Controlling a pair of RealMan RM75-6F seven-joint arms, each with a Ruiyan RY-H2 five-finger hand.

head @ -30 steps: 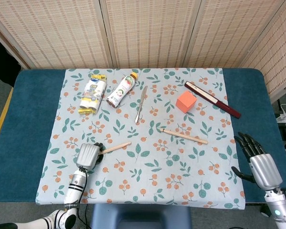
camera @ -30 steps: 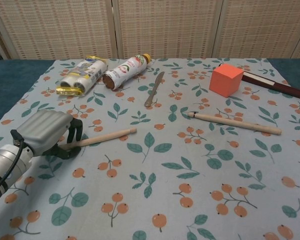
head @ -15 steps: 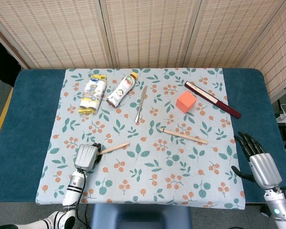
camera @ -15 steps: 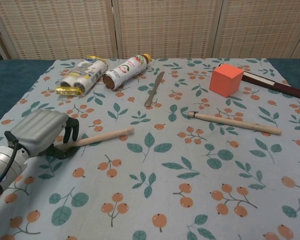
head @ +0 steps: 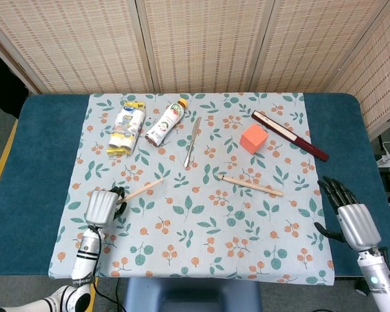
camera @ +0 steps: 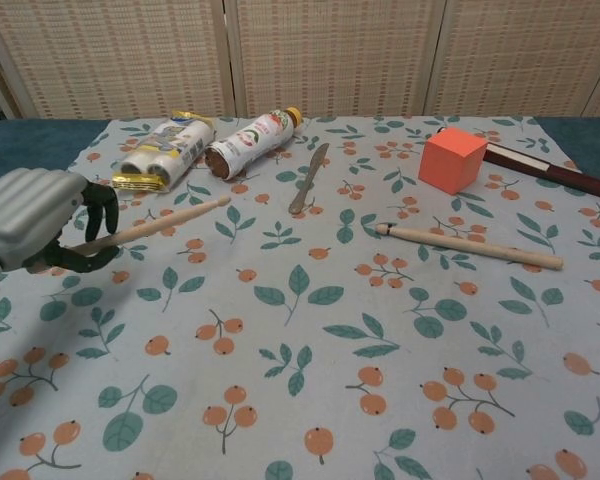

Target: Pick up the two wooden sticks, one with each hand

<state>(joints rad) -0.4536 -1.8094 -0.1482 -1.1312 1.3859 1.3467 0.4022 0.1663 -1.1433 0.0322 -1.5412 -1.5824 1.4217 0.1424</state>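
My left hand (head: 103, 206) (camera: 35, 218) grips one end of a pale wooden stick (head: 143, 188) (camera: 165, 221), which is raised off the floral cloth and points up and to the right. The second wooden stick (head: 251, 186) (camera: 470, 246) lies flat on the cloth right of centre. My right hand (head: 351, 220) hovers off the cloth's right edge over the blue table, fingers spread and holding nothing, well apart from that stick. The chest view does not show the right hand.
At the back of the cloth lie a yellow snack pack (head: 126, 127), a drink bottle (head: 166, 121) and a metal knife (head: 192, 141). An orange cube (head: 253, 138) and a dark red bar (head: 289, 135) sit behind the second stick.
My left hand has lifted the stick off the cloth and carried it left and back. The right hand has shifted slightly toward the table.
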